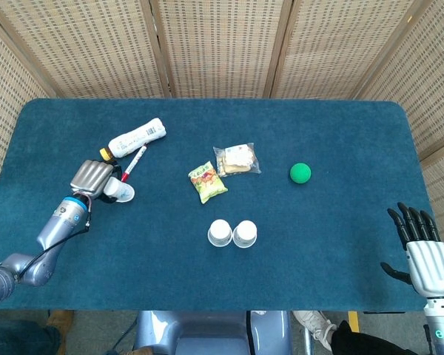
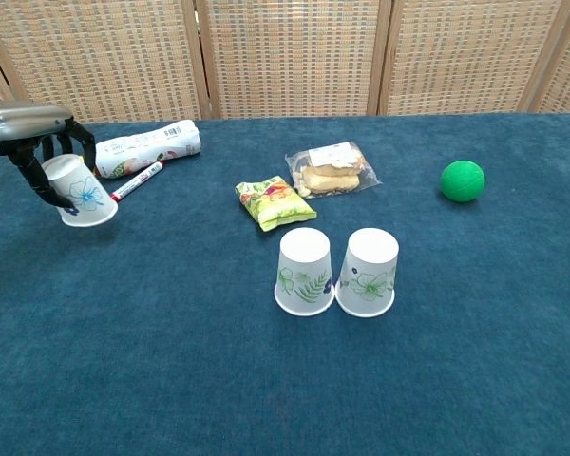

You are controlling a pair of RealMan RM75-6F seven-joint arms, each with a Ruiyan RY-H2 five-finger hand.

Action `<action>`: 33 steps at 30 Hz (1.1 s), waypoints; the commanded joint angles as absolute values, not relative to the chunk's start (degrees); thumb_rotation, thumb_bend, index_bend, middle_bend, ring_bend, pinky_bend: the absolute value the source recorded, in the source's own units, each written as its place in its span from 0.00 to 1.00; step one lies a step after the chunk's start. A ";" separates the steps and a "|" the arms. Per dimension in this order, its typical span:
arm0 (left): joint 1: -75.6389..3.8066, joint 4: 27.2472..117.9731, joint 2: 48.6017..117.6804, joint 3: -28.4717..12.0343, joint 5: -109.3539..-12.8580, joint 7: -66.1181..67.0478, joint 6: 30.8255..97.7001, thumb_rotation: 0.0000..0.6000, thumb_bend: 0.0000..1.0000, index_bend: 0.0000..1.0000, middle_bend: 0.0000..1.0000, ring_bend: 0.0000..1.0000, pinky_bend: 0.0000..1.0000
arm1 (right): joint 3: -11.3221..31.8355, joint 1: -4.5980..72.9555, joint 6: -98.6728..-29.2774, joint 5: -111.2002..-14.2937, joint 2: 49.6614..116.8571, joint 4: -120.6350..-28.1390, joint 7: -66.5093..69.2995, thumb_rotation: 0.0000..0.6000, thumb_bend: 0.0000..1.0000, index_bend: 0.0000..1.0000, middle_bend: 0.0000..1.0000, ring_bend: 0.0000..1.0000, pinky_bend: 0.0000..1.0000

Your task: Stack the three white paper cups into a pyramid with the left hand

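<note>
Two white paper cups stand upside down and side by side near the table's middle front: one with a fern print (image 2: 305, 271) (image 1: 220, 233) and one with a flower print (image 2: 370, 271) (image 1: 245, 233). My left hand (image 2: 36, 138) (image 1: 92, 179) grips a third white cup (image 2: 80, 193) (image 1: 120, 191) at the far left, lifted and tilted off the cloth. My right hand (image 1: 423, 251) hovers at the table's front right corner with fingers spread, holding nothing.
A white bottle (image 2: 147, 148) and a red marker (image 2: 136, 181) lie just behind the held cup. A green snack bag (image 2: 275, 203), a clear packet of biscuits (image 2: 332, 169) and a green ball (image 2: 462, 180) lie behind the two standing cups. The blue table cloth (image 2: 266, 380) lies under everything.
</note>
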State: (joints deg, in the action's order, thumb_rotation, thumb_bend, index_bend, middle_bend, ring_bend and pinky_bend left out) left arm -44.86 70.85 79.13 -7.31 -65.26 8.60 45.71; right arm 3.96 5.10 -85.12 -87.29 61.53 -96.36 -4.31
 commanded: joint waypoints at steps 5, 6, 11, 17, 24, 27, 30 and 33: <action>-49.05 95.02 71.36 -11.39 -70.42 13.54 48.13 1.00 0.19 0.52 0.33 0.37 0.40 | 4.00 5.13 -84.70 -86.62 61.23 -96.85 -4.26 1.00 0.00 0.00 0.00 0.00 0.00; -50.05 96.73 71.40 -12.05 -69.58 15.57 47.97 1.00 0.19 0.52 0.33 0.37 0.40 | 4.06 5.13 -84.66 -86.46 61.16 -96.89 -4.18 1.00 0.00 0.00 0.00 0.00 0.00; -56.06 102.17 74.25 -14.57 -61.61 26.92 47.26 1.00 0.19 0.52 0.33 0.37 0.40 | 4.44 5.10 -84.46 -85.51 60.73 -96.77 -3.17 1.00 0.00 0.00 0.00 0.00 0.00; -63.59 103.07 80.10 -14.93 -49.03 37.26 48.08 1.00 0.18 0.52 0.33 0.37 0.40 | 4.95 5.24 -83.75 -84.04 60.38 -96.23 -1.90 1.00 0.00 0.00 0.00 0.00 0.00; -67.76 102.45 83.66 -13.96 -43.04 40.01 49.20 1.00 0.18 0.52 0.33 0.37 0.40 | 5.29 5.24 -83.10 -82.67 60.16 -95.57 -0.71 1.00 0.00 0.00 0.00 0.00 0.00; -69.00 101.46 84.56 -13.77 -41.73 40.14 49.36 1.00 0.18 0.52 0.33 0.37 0.40 | 5.39 5.26 -82.92 -82.36 60.05 -95.43 -0.34 1.00 0.00 0.00 0.00 0.00 0.00; -70.38 101.00 84.90 -13.41 -40.13 40.98 49.53 1.00 0.18 0.52 0.33 0.37 0.40 | 5.49 5.38 -82.71 -82.22 60.05 -95.31 -0.17 1.00 0.00 0.00 0.00 0.00 0.00; -71.60 101.01 85.00 -13.05 -38.55 42.18 50.39 1.00 0.18 0.52 0.33 0.37 0.40 | 5.53 5.45 -82.52 -82.08 60.05 -95.18 0.02 1.00 0.00 0.00 0.00 0.00 0.00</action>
